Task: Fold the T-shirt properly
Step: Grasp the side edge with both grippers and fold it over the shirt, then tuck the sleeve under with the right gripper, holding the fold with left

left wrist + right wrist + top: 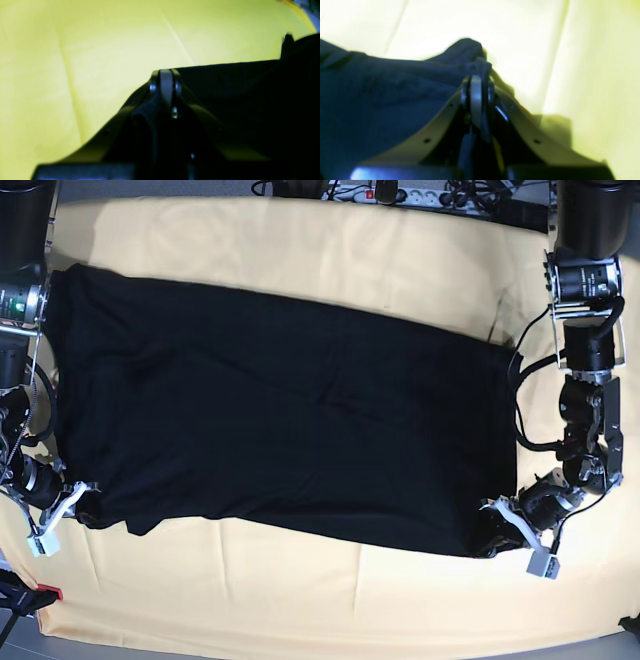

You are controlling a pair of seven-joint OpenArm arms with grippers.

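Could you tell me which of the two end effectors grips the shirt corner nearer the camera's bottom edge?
The left end effector, at the base view's right, pinching the black cloth T-shirt; the right end effector sits higher.

Bare yellow cloth (300, 600) lies open along the T-shirt (280, 410).

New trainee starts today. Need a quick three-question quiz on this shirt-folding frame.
1. True or false: the T-shirt shows its purple print.
2. Which best describes both grippers? A) open above the cloth B) shut on the shirt's near corners C) out of view
3. Fill in: the shirt lies on a ____ cloth.

Key: 1 false, only plain black shows. 2 B: left gripper and right gripper each pinch a corner. 3 yellow, the table cover.
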